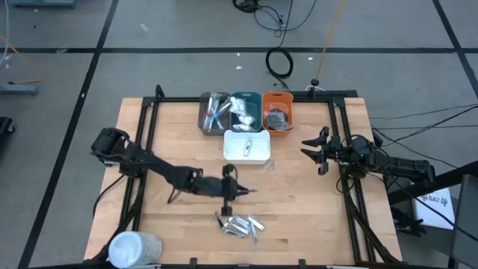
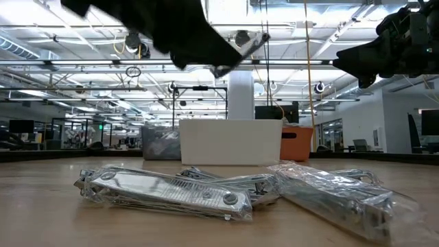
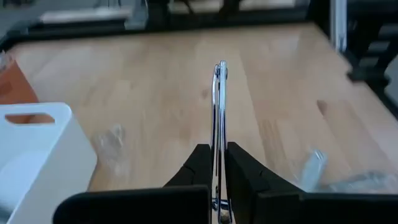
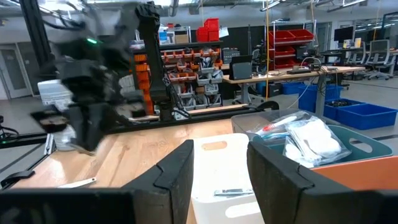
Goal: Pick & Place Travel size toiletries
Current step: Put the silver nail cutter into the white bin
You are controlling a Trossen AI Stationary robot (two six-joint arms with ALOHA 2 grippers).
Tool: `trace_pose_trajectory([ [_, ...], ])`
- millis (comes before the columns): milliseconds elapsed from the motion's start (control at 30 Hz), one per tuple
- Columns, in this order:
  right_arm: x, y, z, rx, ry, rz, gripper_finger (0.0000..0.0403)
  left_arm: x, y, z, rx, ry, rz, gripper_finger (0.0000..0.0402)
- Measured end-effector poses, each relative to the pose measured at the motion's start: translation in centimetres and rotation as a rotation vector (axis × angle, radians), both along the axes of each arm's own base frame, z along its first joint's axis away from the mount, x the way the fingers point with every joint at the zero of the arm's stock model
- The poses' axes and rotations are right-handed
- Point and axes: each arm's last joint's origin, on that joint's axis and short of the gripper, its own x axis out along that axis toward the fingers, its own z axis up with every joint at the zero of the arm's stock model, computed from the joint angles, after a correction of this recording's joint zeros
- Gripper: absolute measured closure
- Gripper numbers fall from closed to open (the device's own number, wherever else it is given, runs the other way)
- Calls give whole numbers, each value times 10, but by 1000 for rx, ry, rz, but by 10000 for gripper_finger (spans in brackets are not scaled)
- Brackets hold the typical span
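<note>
My left gripper (image 1: 236, 190) is above the middle of the table, shut on a slim silver toiletry in clear wrap (image 3: 219, 106). It also shows high in the low view (image 2: 241, 49). Several more silver wrapped toiletries (image 1: 240, 224) lie flat in a pile on the wood near the front edge; they also show in the low view (image 2: 206, 195). The white tray (image 1: 228, 146) stands behind the gripper with one small item (image 1: 247, 147) in it. My right gripper (image 1: 314, 149) is open and empty at the right, beside the trays. My left gripper pinches the silver toiletry between its two fingers by its near end (image 3: 218, 144). The toiletry stands on edge, and its free end (image 3: 220, 67) sticks out ahead of the fingertips. The fingers point roughly toward the table's right. The toiletry is lifted clear of the table.
Grey (image 1: 215, 112), teal (image 1: 245, 110) and orange (image 1: 278, 113) trays with items stand in a row behind the white tray. A big white cylinder (image 1: 134, 247) lies at the front left corner. A scrap of clear wrap (image 1: 267, 165) lies right of the white tray.
</note>
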Motion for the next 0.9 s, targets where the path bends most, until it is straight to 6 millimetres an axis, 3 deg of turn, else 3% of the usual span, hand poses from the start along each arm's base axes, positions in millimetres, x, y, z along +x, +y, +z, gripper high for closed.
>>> trace_pose_trajectory([
  [100,0,0,0,0,1,0,261,-4,23,-10,-47,-146,-17,391],
  [267,0,0,0,0,0,0,261,-4,59,-5,-26,-320,-15,387],
  [400,0,0,0,0,0,0,261,3,97,-10,-1,-212,86,392],
  [567,0,0,0,0,0,0,261,10,138,-11,7,98,214,390],
  [733,0,0,0,0,1,0,261,14,158,4,40,205,250,386],
  [900,0,0,0,0,0,0,261,12,167,3,43,229,261,390],
])
